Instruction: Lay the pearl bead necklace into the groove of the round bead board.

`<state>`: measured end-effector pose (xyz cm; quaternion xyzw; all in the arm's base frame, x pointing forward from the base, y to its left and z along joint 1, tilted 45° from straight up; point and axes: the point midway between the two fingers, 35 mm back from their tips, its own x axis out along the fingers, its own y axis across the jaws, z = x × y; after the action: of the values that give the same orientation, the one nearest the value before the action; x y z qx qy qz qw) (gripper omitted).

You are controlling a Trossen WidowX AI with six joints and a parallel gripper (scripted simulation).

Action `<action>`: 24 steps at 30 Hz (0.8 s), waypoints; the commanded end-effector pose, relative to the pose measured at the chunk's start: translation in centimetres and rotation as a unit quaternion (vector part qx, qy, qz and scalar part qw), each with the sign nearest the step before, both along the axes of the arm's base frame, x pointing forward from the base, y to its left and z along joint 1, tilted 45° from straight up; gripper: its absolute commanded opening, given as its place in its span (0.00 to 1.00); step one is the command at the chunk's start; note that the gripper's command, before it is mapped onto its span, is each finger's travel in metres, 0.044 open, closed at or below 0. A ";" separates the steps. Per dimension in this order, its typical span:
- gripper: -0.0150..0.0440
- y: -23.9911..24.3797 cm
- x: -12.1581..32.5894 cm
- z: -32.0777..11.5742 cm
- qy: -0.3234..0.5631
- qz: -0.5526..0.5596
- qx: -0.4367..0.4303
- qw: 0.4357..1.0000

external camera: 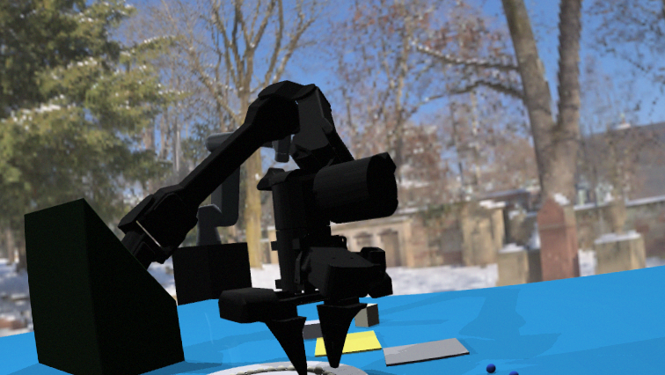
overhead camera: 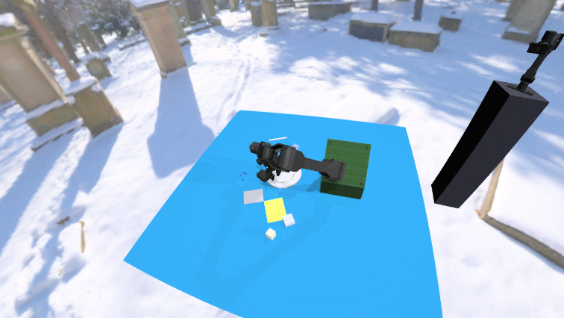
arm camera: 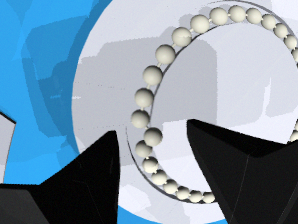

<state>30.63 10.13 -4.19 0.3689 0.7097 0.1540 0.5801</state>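
Note:
The round white bead board (overhead camera: pixel 295 178) (external camera: pixel 354 371) (arm camera: pixel 107 76) lies on the blue mat just in front of the arm's green base. The pearl bead necklace (arm camera: pixel 143 99) (overhead camera: pixel 284 183) (external camera: pixel 260 370) lies as a ring in the board's groove, with its near stretch a little ruffled. My gripper (overhead camera: pixel 265 175) (external camera: pixel 316 367) (arm camera: pixel 152 133) points straight down at the board's edge. Its two black fingers stand partly closed on either side of the necklace's near stretch, with gaps still showing between the fingertips and the beads.
A grey tile (overhead camera: pixel 253 196) (external camera: pixel 423 349), a yellow tile (overhead camera: pixel 274 210) (external camera: pixel 354 341) and two small white cubes (overhead camera: pixel 289 219) (overhead camera: pixel 270 234) lie in front of the board. Tiny blue beads (overhead camera: pixel 242 175) (external camera: pixel 490 368) lie to one side. The green base block (overhead camera: pixel 347 166) and a black camera pillar (overhead camera: pixel 489 142) stand to the right.

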 end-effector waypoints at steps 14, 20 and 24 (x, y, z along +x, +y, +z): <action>0.25 0.0 0.0 0.0 -0.001 0.000 0.000 1.000; 0.25 0.0 0.0 0.0 -0.001 0.000 0.000 1.000; 0.25 0.0 0.0 0.0 -0.001 0.000 0.000 1.000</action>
<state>30.63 10.13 -4.18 0.3689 0.7097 0.1540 0.5801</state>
